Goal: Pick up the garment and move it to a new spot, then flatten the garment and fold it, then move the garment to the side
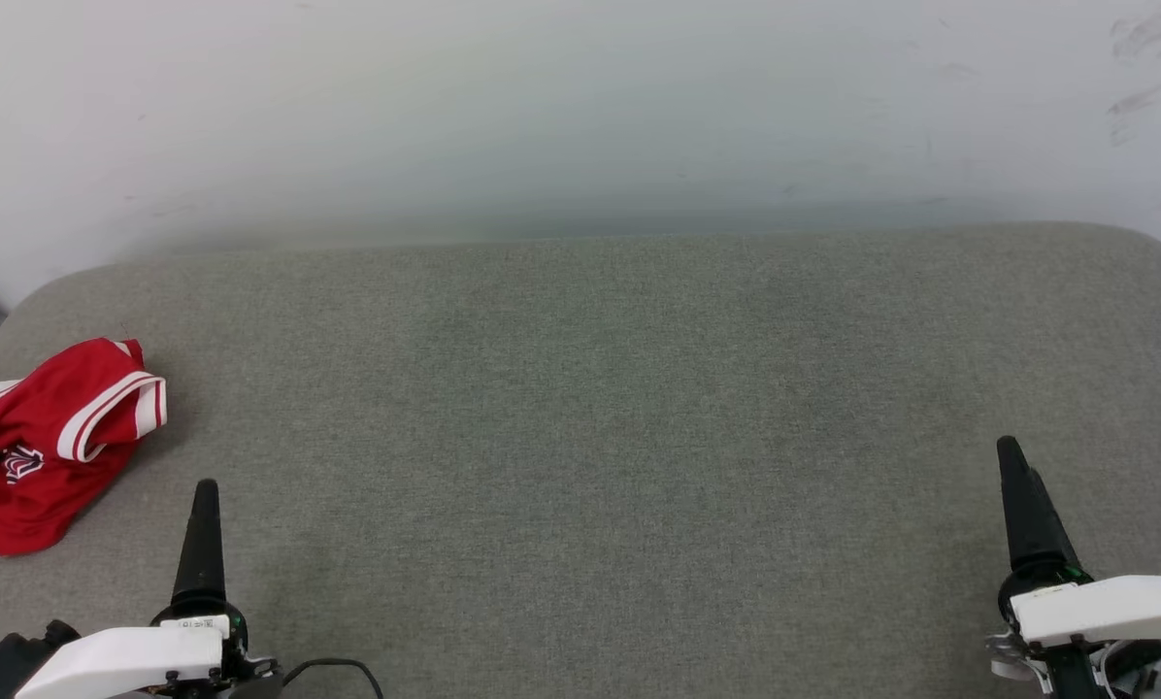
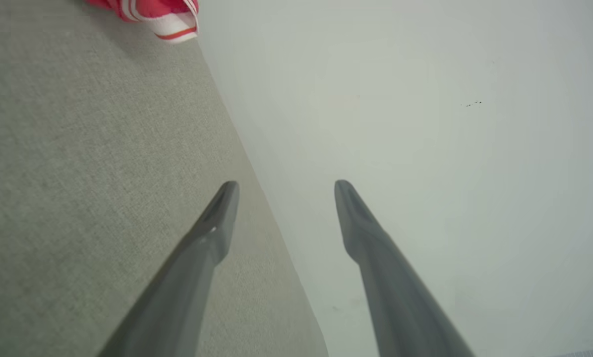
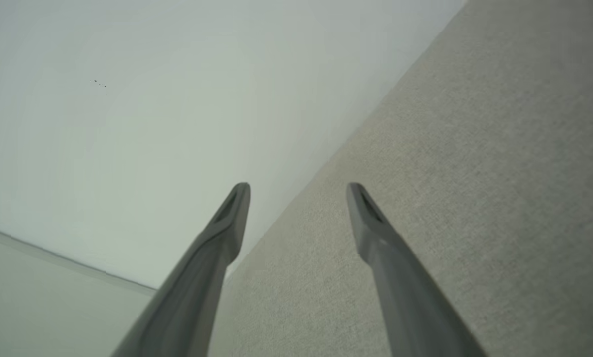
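Left gripper [image 2: 284, 184] at seven o'clock and right gripper [image 3: 299, 186] at five o'clock: jaws of both spread wide, nothing held. Garment [image 1: 51, 442] lies crumpled at nine o'clock on the grey fabric surface [image 1: 580, 408], near the left gripper, untouched. Pale wall [image 1: 580, 116] at twelve o'clock.

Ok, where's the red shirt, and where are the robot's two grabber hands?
garment [image 1: 56, 398]: head view, red fabric above its striped sleeve trim.
left gripper [image 2: 285, 184]: left wrist view, midway between its open fingertips.
right gripper [image 3: 298, 185]: right wrist view, midway between its open fingertips.
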Motion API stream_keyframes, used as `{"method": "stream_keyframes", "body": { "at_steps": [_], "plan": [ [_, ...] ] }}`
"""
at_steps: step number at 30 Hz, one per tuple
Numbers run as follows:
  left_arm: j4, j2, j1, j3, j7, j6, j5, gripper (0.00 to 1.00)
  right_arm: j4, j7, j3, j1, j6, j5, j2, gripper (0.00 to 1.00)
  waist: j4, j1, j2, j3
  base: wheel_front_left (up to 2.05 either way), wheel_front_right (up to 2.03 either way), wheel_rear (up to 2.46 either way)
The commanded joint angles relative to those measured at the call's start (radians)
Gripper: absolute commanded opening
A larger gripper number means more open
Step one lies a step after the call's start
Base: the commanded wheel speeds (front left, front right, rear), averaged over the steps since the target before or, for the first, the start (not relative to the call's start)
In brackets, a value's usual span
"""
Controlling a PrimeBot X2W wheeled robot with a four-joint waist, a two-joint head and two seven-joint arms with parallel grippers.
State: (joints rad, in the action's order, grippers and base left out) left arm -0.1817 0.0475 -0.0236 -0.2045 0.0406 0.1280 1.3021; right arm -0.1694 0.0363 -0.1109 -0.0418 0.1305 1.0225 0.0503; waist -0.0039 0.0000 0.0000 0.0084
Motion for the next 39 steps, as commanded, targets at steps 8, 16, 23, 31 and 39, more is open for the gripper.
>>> {"method": "stream_keyframes", "body": {
  "at_steps": [8,16,23,31,39],
  "plan": [
    [0.110,0.002,-0.004,-0.017,0.032,0.002,-0.181,1.00,0.103,0.035,0.024,-0.021,0.000,-0.248,0.001,1.00,0.000,0.0000,0.0000,0.005,0.00,0.00,0.00],
    [0.209,0.002,0.012,0.020,0.057,-0.019,-0.339,1.00,0.148,0.061,0.062,-0.013,0.000,-0.430,0.001,1.00,-0.002,0.0000,0.0000,0.011,0.00,0.00,0.00],
    [0.284,0.002,0.033,0.109,0.079,-0.065,-0.565,1.00,0.173,0.082,0.070,-0.008,0.000,-0.558,0.001,1.00,-0.006,0.0000,0.0000,0.015,0.00,0.00,0.00],
    [0.313,0.003,0.045,0.224,0.101,-0.123,-0.776,1.00,0.182,0.104,0.068,-0.008,0.000,-0.696,0.000,1.00,-0.007,0.0000,0.0000,0.022,0.00,0.00,0.00],
    [0.298,0.040,0.033,0.316,0.122,-0.209,-0.912,1.00,0.184,0.126,0.079,-0.010,0.000,-0.817,0.000,1.00,-0.008,0.0000,0.0000,0.034,0.00,0.00,0.00]
  ]
}}
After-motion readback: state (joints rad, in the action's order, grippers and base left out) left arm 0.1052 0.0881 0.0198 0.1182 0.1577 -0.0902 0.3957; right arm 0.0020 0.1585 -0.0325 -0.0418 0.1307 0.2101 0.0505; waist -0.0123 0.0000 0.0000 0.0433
